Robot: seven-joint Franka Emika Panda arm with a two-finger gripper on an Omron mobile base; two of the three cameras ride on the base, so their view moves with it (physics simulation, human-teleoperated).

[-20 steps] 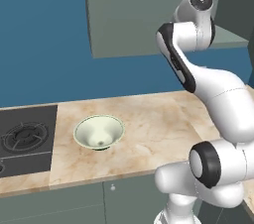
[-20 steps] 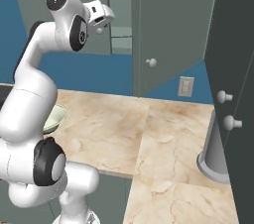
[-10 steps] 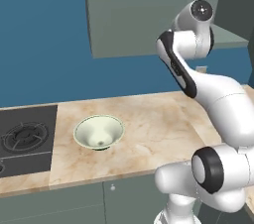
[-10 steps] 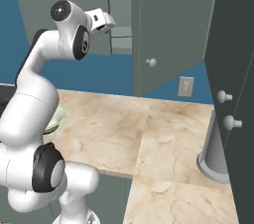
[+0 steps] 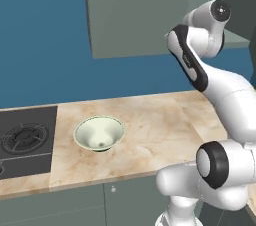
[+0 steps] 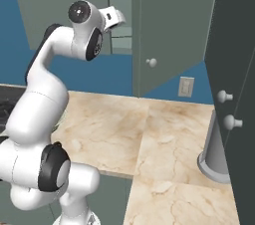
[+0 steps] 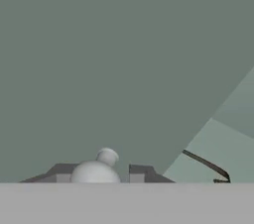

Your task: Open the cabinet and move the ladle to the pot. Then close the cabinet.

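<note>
We note the cabinet point(image 6: 174, 25), a matte grey-green wall cupboard with flat plain panels; its door stands swung out over the veined beige stone counter point(image 6: 114, 129), carrying a small round pale knob point(image 6: 151, 62). In the hand view the gripper point(image 7: 94, 172) sits parted either side of the other door's knob, not visibly pinching it. A thin dark ladle point(image 7: 207, 165) lies inside on the pale shelf. A glossy pale green bowl point(image 5: 99, 133) rests on the counter.

Simulated kitchen: deep blue wall point(image 5: 45, 60), beige marble counter point(image 5: 150, 125), black stovetop point(image 5: 25, 140) at left, wall outlet point(image 6: 186, 87), grey-green base cupboards point(image 5: 75, 205) below.
</note>
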